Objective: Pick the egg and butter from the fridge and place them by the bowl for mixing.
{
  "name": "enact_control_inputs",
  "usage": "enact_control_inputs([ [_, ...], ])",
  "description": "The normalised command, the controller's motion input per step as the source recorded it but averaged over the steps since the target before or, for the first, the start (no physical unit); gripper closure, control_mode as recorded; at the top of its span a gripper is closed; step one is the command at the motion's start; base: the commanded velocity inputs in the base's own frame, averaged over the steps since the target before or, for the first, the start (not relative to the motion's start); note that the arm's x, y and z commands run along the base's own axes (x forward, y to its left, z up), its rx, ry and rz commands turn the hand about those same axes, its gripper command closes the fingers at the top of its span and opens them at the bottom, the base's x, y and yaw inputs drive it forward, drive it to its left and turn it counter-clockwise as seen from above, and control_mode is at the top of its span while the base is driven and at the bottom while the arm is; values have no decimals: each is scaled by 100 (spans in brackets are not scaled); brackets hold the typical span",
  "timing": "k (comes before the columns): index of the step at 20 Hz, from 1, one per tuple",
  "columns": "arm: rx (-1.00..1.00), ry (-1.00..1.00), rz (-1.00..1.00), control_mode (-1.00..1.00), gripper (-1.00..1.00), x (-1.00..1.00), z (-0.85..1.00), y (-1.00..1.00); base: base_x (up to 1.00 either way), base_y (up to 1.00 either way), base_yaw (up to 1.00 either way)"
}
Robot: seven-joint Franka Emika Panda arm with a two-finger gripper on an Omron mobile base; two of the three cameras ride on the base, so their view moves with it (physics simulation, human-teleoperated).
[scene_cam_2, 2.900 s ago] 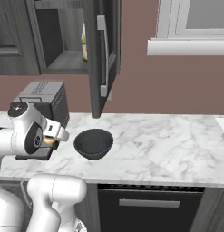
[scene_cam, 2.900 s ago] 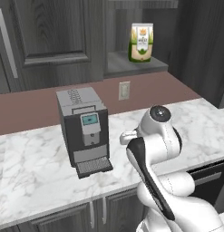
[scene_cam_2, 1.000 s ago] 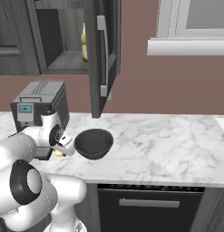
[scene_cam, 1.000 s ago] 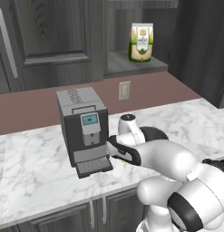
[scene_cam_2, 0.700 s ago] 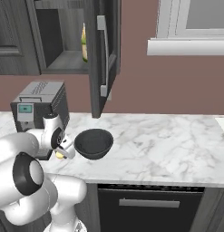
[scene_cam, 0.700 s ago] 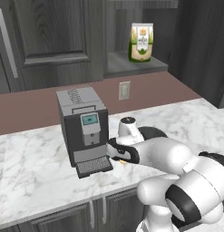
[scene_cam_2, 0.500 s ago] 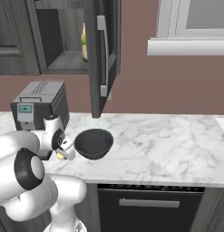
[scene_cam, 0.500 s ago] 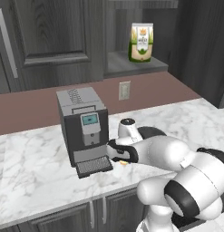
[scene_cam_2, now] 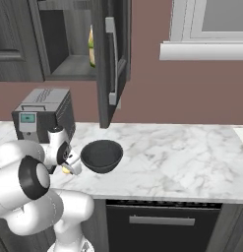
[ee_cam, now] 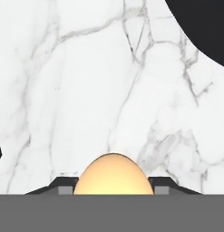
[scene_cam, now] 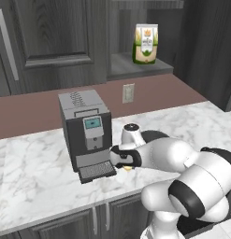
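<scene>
Here, the hand [scene_cam_2: 70, 166] is gripping the egg [ee_cam: 114, 174] low over the marble counter [scene_cam_2: 182, 152] beside the bowl [scene_cam_2: 102, 155], risking a roll-away on release

Two rear base views over the counter [scene_cam_2: 192, 147], hand view close above it.

A white marble worktop [scene_cam_2: 182, 152] is backed by a brown wall [scene_cam_2: 192, 93], with dark cabinets [scene_cam: 51, 42] above, a white-framed window [scene_cam_2: 206, 29] to one side, and a wall socket [scene_cam: 128, 93] set low.
</scene>
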Motion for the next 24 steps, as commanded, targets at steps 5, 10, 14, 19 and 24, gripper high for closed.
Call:
enact_control_inputs([
  [5, 0, 0, -2, -100, 100, 14, -18, -11, 0, 0, 0],
  [10, 0, 0, -3, -100, 100, 16, -19, -14, 0, 0, 0],
  [14, 2, 0, -4, -100, 100, 5, -23, -8, 0, 0, 0],
  [19, 1, 0, -4, -100, -100, 11, -21, -9, 0, 0, 0],
  [24, 2, 0, -1, -100, -100, 6, -8, -12, 0, 0, 0],
])
